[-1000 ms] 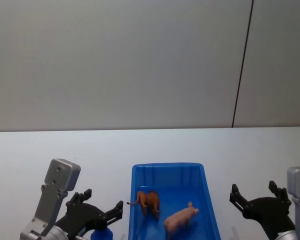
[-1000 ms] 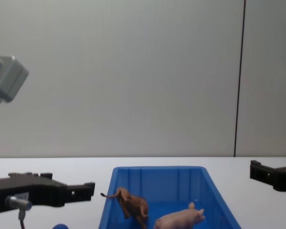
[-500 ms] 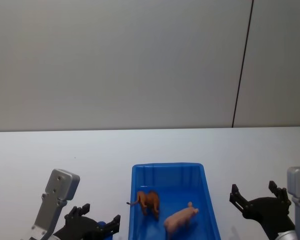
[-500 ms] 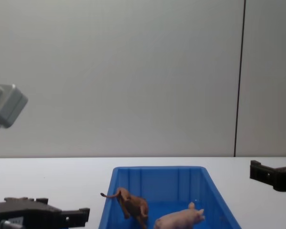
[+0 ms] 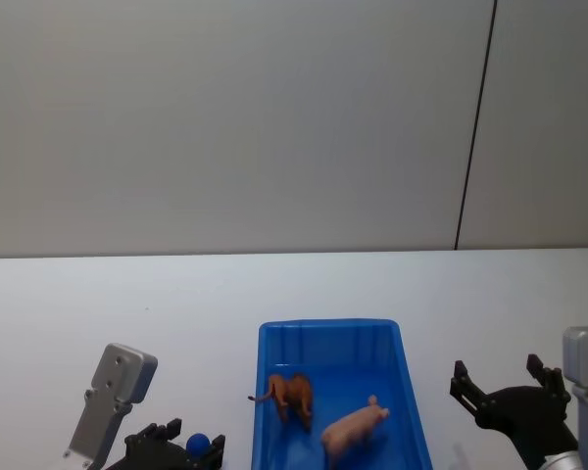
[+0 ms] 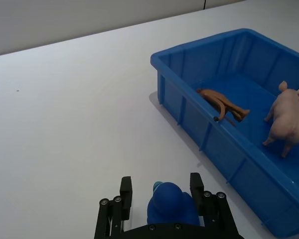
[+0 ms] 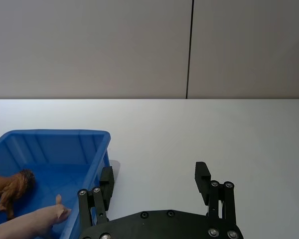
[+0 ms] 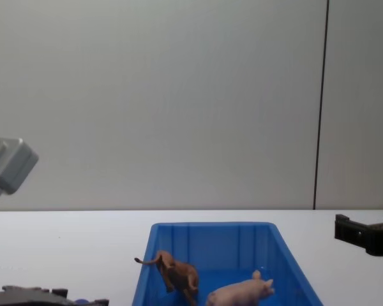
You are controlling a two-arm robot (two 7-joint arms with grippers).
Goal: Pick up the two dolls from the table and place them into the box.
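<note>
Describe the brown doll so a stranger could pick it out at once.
Find the blue box on the white table, between the two grippers. Two dolls stand inside it; the brown doll is the one nearer the box's left wall. It is darker than the pink pig beside it and has a thin tail.

Left gripper (image 5: 176, 452) low, left of the box (image 5: 265, 392), fingers spread. Right gripper (image 5: 500, 387) right of box, fingers spread, empty.
</note>
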